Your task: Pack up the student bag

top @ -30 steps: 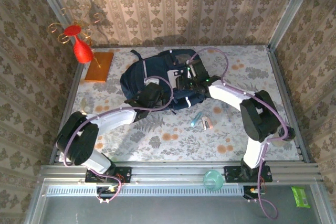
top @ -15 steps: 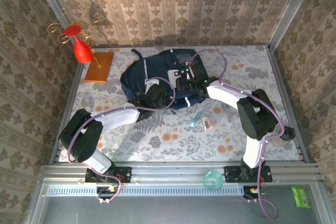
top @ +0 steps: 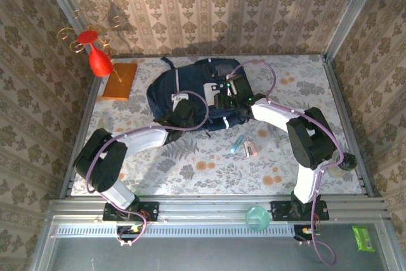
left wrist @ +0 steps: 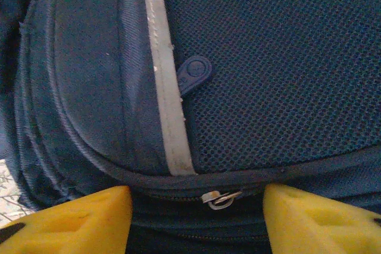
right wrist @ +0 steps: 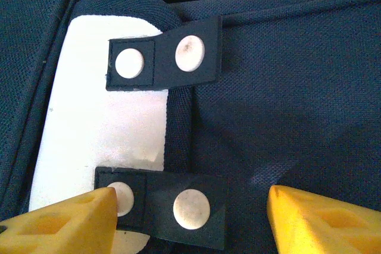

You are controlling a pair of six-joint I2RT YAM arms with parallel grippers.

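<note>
The student bag (top: 190, 87), dark navy with a pale stripe (left wrist: 166, 87) and a white front patch (right wrist: 101, 105), lies flat at the back middle of the table. My left gripper (top: 184, 110) presses on its near left edge, fingers apart; in the left wrist view the gripper (left wrist: 196, 221) straddles a metal zipper pull (left wrist: 221, 198) without touching it. My right gripper (top: 226, 96) rests on the bag's front, open; in the right wrist view the gripper (right wrist: 190, 224) frames a black tab with white rivets (right wrist: 190, 209) beside the patch.
A red vase (top: 99, 59) and an orange board (top: 120, 79) stand at the back left. A teal pen and a small pink item (top: 245, 147) lie on the table in front of the bag. A teal cup (top: 257, 217) sits on the front rail.
My left gripper has barely moved at the bag's near edge. The right gripper has hardly moved.
</note>
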